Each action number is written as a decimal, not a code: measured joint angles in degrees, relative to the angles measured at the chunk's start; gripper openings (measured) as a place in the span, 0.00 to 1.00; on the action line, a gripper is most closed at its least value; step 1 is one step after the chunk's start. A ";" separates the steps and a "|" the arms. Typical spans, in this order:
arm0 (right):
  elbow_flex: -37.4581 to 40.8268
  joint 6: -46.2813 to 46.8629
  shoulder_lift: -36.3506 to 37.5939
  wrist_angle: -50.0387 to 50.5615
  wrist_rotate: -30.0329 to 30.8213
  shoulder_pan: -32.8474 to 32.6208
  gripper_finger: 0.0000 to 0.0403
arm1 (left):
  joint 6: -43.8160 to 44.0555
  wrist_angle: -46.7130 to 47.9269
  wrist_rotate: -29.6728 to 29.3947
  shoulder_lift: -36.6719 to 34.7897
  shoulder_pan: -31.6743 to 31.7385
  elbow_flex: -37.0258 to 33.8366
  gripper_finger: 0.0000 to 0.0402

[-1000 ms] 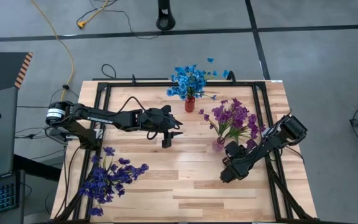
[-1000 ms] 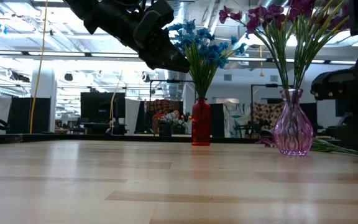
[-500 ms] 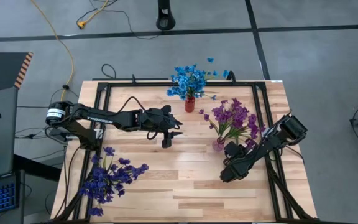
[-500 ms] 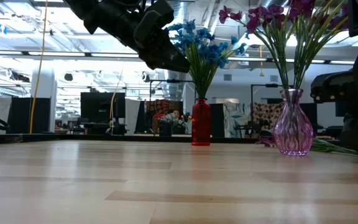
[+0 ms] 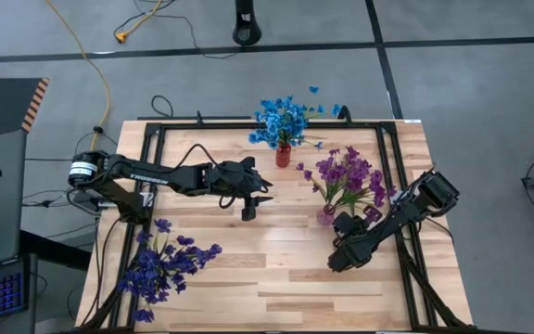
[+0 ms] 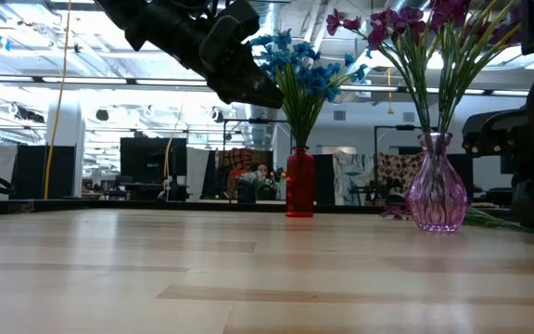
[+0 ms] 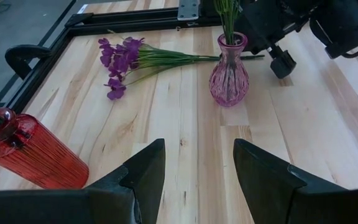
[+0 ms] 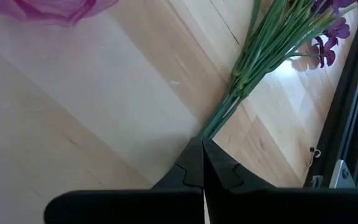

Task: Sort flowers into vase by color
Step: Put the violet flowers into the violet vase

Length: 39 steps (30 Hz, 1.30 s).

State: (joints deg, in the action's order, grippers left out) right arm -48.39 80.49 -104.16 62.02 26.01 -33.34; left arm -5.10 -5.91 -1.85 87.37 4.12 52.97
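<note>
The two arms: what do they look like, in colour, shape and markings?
Both are dark, slim, jointed arms. The left arm carries white lettering along one link, a round silver-and-black part at its base and a black cable looping over it. The left claw has two broad, wedge-shaped black fingers. The right claw is the same matte black, with angular fingertips.

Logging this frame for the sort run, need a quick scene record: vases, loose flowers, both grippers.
red vase: upright, holds blue flowers
pink glass vase: upright, holds magenta-purple flowers
loose magenta-purple bunch: lying on the table beside the pink glass vase
indigo-violet flowers: lying loose near the table's front left corner, no vase
left gripper: open, empty, raised over mid-table
right gripper: shut, at the stem ends of the loose magenta-purple bunch; grasp on stems cannot be told
</note>
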 joint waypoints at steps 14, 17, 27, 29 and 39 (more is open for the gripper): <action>-6.30 -1.44 -0.15 -1.95 -6.72 -3.31 0.05 | 0.44 0.28 0.00 0.00 -0.01 0.00 0.45; -7.51 -0.99 -0.15 -1.37 -6.58 -4.31 0.05 | 0.44 0.42 0.00 0.00 -0.02 0.00 0.45; -9.50 7.63 -0.15 10.51 -6.59 -2.72 0.12 | 1.84 0.44 0.09 0.00 -0.02 0.00 0.45; -9.50 9.29 -0.13 11.24 -7.59 -1.76 0.15 | 1.87 0.42 0.10 0.00 -0.01 0.00 0.45; -9.36 9.03 -0.13 10.72 -8.08 2.61 0.37 | 1.86 0.44 0.13 0.00 -0.02 0.00 0.45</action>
State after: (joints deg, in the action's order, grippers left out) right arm -57.74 89.51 -104.29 72.73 17.93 -30.73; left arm -3.24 -5.48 -1.72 87.37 4.10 52.97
